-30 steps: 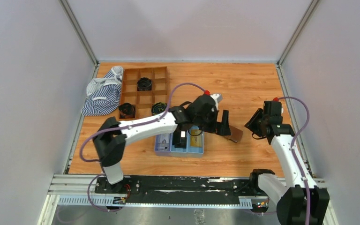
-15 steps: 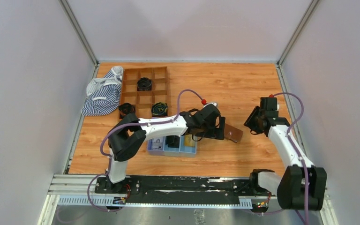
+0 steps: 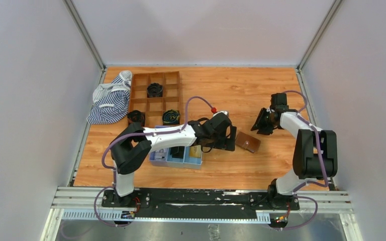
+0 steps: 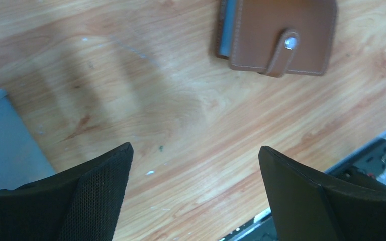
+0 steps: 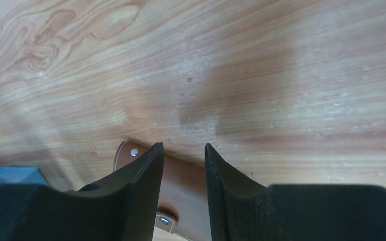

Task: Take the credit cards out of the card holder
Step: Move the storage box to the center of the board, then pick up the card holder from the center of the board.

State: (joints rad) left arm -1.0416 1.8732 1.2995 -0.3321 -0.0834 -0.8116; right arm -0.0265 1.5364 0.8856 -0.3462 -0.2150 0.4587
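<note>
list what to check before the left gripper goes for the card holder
1. Card holder flat on table, clear of both grippers: ok
2. Holder opened: not ok, strap snapped shut
3. Left gripper open, empty: ok
4. Left gripper over holder: not ok, holder lies ahead of it
5. Right gripper empty: ok, jaws partly apart
6. Cards inside: cannot tell, only a blue edge shows

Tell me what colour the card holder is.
The card holder is brown, clearest from the left wrist.
</note>
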